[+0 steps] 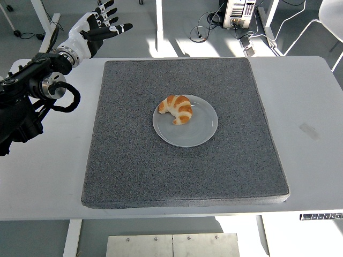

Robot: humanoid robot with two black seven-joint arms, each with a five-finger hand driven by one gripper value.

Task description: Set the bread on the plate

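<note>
- Left hand (99, 28) released, fingers spread, grasping nothing, beyond the far-left corner of the grey mat (128, 176).
- Croissant (177, 108) on the plate (199, 135), well right of that hand and nearer.
- Placing step judged complete; next only parking the arm.

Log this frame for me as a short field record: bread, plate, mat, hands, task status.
bread: croissant, lying on the plate, toward its upper-left part
plate: round pale plate, near the middle of the mat
mat: grey square mat covering most of the white table
left hand: left hand raised beyond the table's far-left corner, fingers spread, holding nothing, well clear of the plate
right hand: not in view
task status: bread appears placed on the plate; nothing touches it
</note>
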